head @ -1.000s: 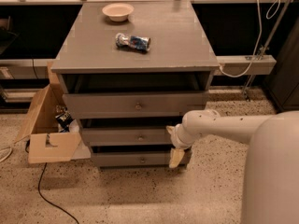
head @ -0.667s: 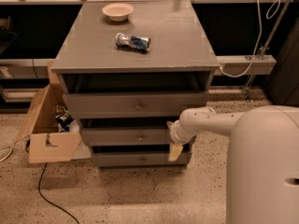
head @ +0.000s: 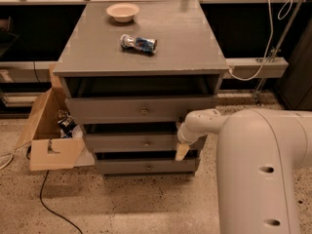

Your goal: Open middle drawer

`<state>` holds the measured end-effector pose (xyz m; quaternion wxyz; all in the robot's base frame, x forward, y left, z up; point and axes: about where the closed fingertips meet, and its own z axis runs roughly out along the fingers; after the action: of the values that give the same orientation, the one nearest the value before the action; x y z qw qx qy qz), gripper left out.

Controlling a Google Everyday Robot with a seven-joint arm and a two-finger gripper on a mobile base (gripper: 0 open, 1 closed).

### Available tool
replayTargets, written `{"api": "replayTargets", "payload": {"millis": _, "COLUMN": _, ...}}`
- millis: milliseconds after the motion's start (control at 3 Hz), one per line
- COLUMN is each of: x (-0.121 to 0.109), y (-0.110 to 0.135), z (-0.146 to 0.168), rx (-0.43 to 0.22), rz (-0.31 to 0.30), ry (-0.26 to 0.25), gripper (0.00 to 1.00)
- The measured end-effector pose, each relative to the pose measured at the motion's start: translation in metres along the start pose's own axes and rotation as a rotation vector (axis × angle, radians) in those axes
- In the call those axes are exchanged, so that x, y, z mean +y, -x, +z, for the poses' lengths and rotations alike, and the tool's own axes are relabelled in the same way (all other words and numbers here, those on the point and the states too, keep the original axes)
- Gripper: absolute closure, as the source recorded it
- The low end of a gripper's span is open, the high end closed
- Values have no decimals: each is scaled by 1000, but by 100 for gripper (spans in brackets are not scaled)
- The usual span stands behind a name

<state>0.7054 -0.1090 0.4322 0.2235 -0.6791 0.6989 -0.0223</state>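
Note:
A grey cabinet has three drawer fronts, each with a small round knob. The middle drawer is the mid-sized front, with its knob at the centre. A dark gap shows above it, under the wider top drawer. The narrower bottom drawer lies below. My gripper is at the end of the white arm, at the right end of the middle drawer's front, well right of the knob. It hides that end of the front.
A cream bowl and a crumpled blue packet lie on the cabinet top. An open cardboard box stands on the floor at the left. A black cable runs over the speckled floor. A white cable hangs at the right.
The arm's white bulk fills more of the lower right. The gripper has stayed at the right end of the middle drawer, shifted closer to the cabinet. The drawers have not visibly moved.

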Motion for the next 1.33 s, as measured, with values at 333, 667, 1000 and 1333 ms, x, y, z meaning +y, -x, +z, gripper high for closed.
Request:
{"api": "replayTargets", "payload": {"millis": 333, "x": -10, "y": 0, "z": 22, "rx": -3, "rz": 17, "ry": 6, "gripper": 2}}
{"api": "replayTargets", "payload": {"millis": 667, "x": 6, "y": 0, "z": 27, "rx": -12, "rz": 32, "ry": 5, "gripper": 25}}
{"api": "replayTargets", "payload": {"millis": 1000, "x": 35, "y": -1, "z": 18, "rx": -20, "rz": 43, "ry": 12, "gripper": 47}}
{"api": "replayTargets", "payload": {"millis": 1333, "x": 32, "y": 1, "z": 14, "rx": -20, "rz": 43, "ry": 12, "gripper": 72}}
